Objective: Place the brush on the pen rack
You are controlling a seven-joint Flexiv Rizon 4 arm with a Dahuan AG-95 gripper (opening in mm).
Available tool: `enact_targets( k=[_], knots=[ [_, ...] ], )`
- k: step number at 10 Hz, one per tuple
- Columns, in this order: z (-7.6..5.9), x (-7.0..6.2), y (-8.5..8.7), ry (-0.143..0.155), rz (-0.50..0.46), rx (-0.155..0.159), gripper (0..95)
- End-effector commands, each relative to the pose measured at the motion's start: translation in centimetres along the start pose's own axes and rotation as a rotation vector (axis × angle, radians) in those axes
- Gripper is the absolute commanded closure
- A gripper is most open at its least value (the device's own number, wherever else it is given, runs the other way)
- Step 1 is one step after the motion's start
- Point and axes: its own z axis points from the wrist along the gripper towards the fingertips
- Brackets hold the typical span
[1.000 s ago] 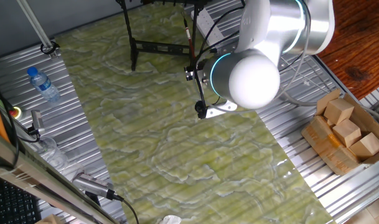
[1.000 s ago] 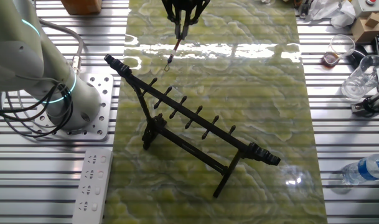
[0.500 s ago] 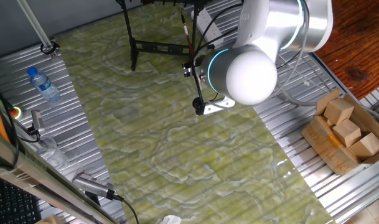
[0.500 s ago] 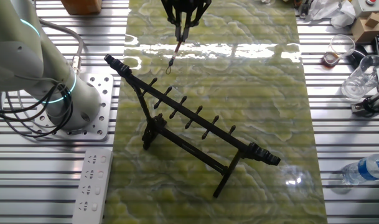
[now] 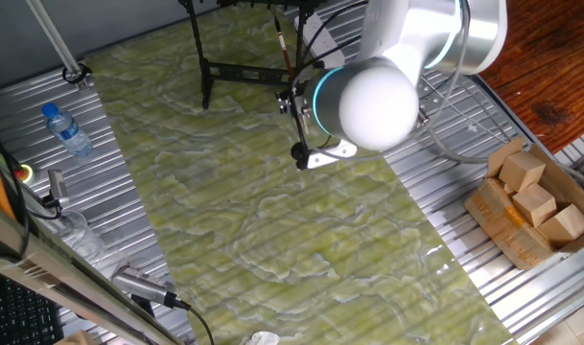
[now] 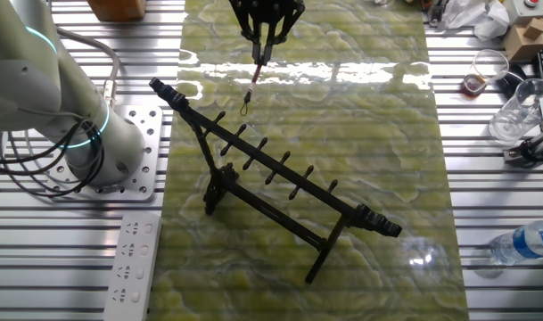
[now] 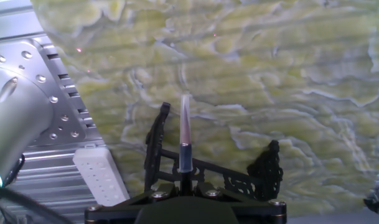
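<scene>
water bottle, power strip, wooden blocks

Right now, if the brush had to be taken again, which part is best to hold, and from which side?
Probably the upper handle of the brush, from above, as the hand holds it now. It hangs at a slant, so its lower end stays free to come down to the pegs of the pen rack.

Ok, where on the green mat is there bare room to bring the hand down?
The green mat is bare between the pen rack and the glassware side, and beyond the rack toward the hand holding the brush. It is crowded along the rack's pegs and by the power strip and arm base.
</scene>
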Motion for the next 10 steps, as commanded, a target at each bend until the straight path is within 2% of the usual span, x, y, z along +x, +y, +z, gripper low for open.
enact_targets(
  k=[1, 5, 10],
  knots=[
    [0.31, 0.29, -0.11, -0.005, -0.002, 0.004, 95.0],
    [1.16, 0.3, -0.32, -0.002, 0.003, 0.009, 95.0],
    [1.23, 0.33, -0.34, 0.002, 0.009, 0.01, 95.0]
  ],
)
